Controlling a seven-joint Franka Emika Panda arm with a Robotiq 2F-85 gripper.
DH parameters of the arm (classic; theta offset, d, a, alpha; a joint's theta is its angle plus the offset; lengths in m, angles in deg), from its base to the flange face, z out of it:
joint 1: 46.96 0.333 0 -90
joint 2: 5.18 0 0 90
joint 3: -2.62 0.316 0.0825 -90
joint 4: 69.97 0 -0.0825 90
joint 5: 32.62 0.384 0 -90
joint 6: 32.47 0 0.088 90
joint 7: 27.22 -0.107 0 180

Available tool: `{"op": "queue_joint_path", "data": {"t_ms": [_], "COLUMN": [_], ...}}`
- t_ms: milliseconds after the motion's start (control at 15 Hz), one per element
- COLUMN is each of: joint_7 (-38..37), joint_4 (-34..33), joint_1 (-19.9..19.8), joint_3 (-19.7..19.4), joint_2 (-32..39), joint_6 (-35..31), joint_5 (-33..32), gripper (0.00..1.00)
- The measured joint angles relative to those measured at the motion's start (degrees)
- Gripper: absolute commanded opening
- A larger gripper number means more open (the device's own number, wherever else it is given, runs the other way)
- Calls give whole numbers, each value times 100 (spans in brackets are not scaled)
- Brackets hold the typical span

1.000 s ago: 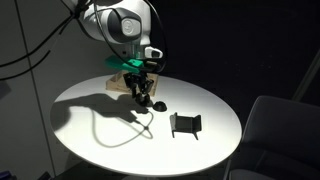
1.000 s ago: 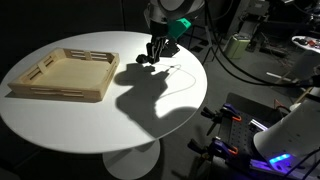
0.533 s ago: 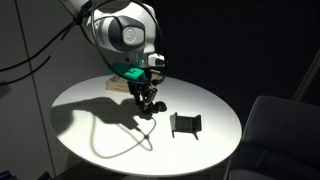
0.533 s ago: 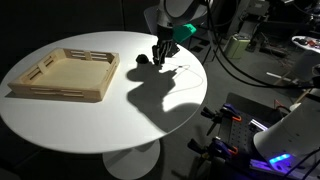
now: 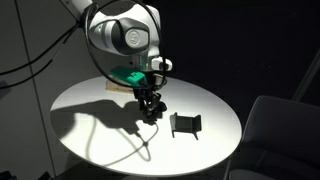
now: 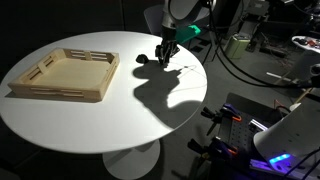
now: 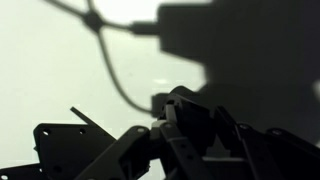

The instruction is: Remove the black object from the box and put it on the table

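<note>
My gripper (image 5: 150,107) hangs low over the white round table (image 5: 95,135), well away from the pale wooden box (image 6: 62,92), which looks empty. In the wrist view the fingers (image 7: 190,135) are dark silhouettes closed around a chunky black lump, the black object (image 7: 188,108). In an exterior view the gripper (image 6: 162,57) is just above the table top (image 6: 110,135), to the right of the box. The box is mostly hidden behind the arm in an exterior view (image 5: 116,86).
A black bracket-like stand (image 5: 185,123) stands on the table right of the gripper. A small low black thing (image 6: 141,61) lies on the table between box and gripper. A dark angular shape (image 7: 60,145) shows at the wrist view's lower left. Cables and equipment lie beyond the table.
The gripper has moved away from the box, to the right in both exterior views, and slightly lower toward the table. The box and the stand have not moved.
</note>
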Motion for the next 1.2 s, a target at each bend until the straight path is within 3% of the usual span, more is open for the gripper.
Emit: {"op": "queue_joint_path", "data": {"t_ms": [267, 333, 400, 667, 1200], "joint_7": [-300, -356, -407, -482, -566], "joint_4": [0, 0, 0, 0, -84], "joint_1": [0, 0, 0, 0, 196], "joint_3": [-63, -69, -72, -74, 16], "joint_2": [2, 3, 3, 4, -17], "joint_6": [1, 1, 1, 1, 1], "joint_5": [-239, -290, -331, -381, -419], "gripper": [17, 67, 68, 97, 99]}}
